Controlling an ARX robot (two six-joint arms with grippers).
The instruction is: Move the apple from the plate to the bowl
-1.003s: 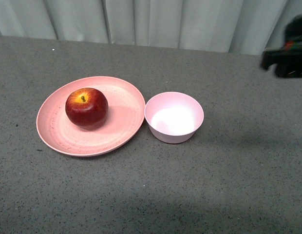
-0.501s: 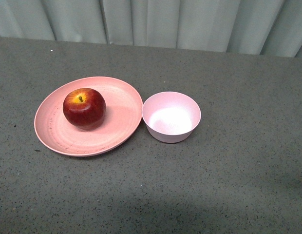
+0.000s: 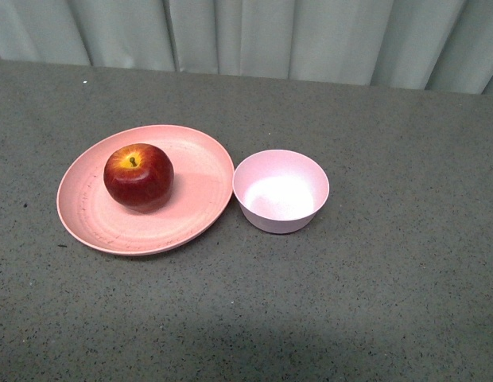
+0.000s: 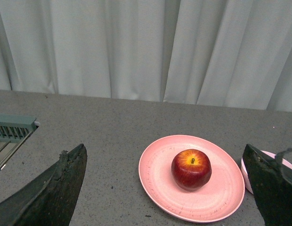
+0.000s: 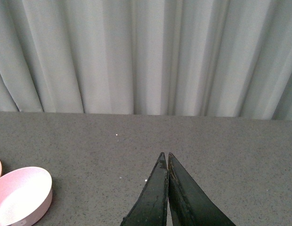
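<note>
Surface: grey speckled worktop (image 3: 374,302), backed by a pale grey pleated curtain (image 3: 270,36).

Item 1: wide, shallow salmon-pink round plate (image 3: 95,223), left of centre on the worktop, faintly scuffed inside.

Item 2: glossy dark red apple (image 3: 138,177) with a yellow-orange patch around its stem. It stands upright on the plate, stem up, toward the plate's left half.

Item 3: small, deep, pale pink round bowl (image 3: 280,223), whitish inside, just right of the plate. The rims appear to touch, though the angle does not settle it.

Item 4: left hand (image 4: 165,147). Its two dark fingers (image 4: 56,188) are spread wide with nothing between them, well back from the plate. The farther finger hides most of the bowl in the left wrist view.

Item 5: right hand (image 5: 166,155). Its dark fingers are pressed tip to tip, gripping nothing, above bare worktop. The right wrist view cuts the bowl off at its edge and shows only a sliver of the plate.

Item 6: grey-green slotted object (image 4: 14,127), cropped by the left wrist view's edge; identity not determinable.
</note>
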